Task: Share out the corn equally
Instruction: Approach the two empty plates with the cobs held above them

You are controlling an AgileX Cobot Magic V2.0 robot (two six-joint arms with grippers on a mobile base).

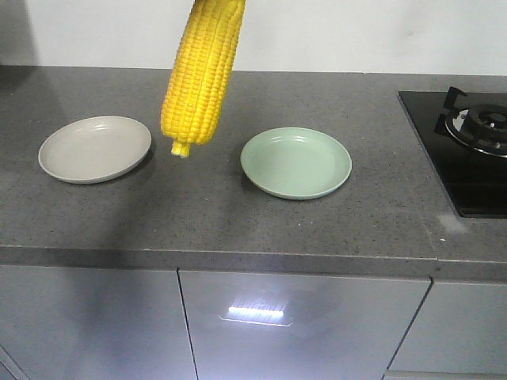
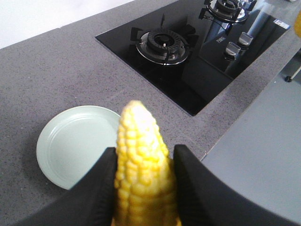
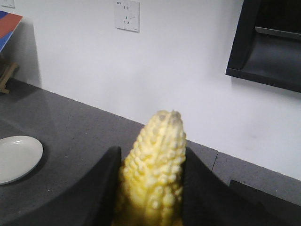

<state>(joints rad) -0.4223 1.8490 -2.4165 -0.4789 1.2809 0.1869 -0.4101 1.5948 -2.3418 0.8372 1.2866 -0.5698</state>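
In the left wrist view my left gripper (image 2: 145, 153) is shut on a yellow corn cob (image 2: 138, 127) that points up between the black fingers, above the counter beside a pale green plate (image 2: 75, 146). My right gripper (image 3: 151, 151) is likewise shut on a second corn cob (image 3: 162, 132), with a beige plate (image 3: 16, 157) low at its left. In the front view one cob (image 1: 202, 71) hangs tip down between the beige plate (image 1: 95, 149) and the green plate (image 1: 295, 162). Whatever holds it is above the frame. Both plates are bare.
A black gas hob (image 1: 467, 150) is set into the grey counter (image 1: 238, 222) at the right, with burners (image 2: 164, 44) and knobs (image 2: 233, 48). A white wall with a socket (image 3: 127, 15) runs behind. A dark cabinet (image 3: 273, 37) hangs at upper right.
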